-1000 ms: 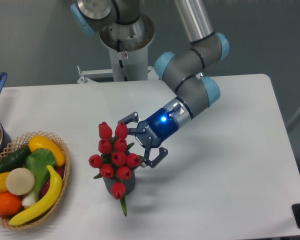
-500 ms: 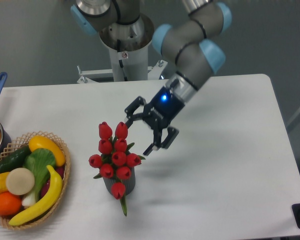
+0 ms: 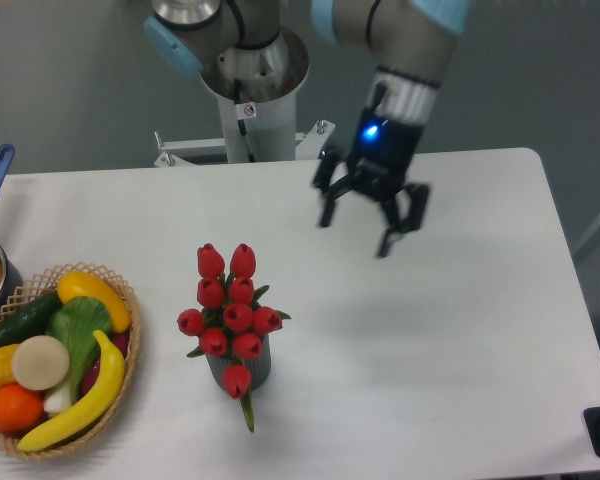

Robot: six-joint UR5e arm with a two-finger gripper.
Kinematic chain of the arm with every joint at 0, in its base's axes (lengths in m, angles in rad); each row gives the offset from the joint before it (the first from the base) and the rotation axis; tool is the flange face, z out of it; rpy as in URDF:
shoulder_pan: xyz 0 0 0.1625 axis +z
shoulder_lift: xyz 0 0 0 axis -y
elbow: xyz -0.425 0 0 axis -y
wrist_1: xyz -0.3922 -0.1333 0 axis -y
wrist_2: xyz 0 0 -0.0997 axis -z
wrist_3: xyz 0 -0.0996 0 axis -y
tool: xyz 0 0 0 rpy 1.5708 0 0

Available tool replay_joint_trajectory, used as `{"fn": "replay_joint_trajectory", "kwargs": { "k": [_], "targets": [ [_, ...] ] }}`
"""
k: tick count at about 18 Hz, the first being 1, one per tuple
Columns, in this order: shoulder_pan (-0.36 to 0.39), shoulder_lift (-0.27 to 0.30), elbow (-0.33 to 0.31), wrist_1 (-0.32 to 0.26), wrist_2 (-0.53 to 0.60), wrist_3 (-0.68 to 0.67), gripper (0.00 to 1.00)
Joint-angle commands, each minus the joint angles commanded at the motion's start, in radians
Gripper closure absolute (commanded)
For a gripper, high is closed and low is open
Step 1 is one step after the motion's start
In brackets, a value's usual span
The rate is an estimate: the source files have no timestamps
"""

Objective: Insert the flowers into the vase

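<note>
The flowers (image 3: 232, 305) stand in the vase (image 3: 242, 370) near the front edge of the bench (image 3: 460, 360), left of its middle, with one bud and a leaf drooping over the vase's front. The hand (image 3: 368, 222) hangs spread and empty toward the back edge, well apart from them. The insertion looks done; a good finish is to lift clear without sweeping over the bunch.

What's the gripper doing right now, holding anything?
Gripper: jaws open, holding nothing, up above the table and clear of the flowers in the vase.
</note>
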Motion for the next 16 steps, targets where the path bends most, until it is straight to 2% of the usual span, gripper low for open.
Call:
{"fn": "replay_joint_trajectory", "kwargs": {
  "k": [3,5,10,14,16],
  "targets": [
    [0.006,0.000,0.028,-0.044,0.152,0.009,0.00],
    [0.006,0.021,0.035,-0.092,0.195,0.021,0.00],
    [0.032,0.077,0.083,-0.290,0.316,0.268,0.00],
    [0.049,0.077,0.114,-0.357,0.367,0.371,0.00],
    [0.060,0.078,0.117,-0.367,0.367,0.390,0.00]
  ]
}}
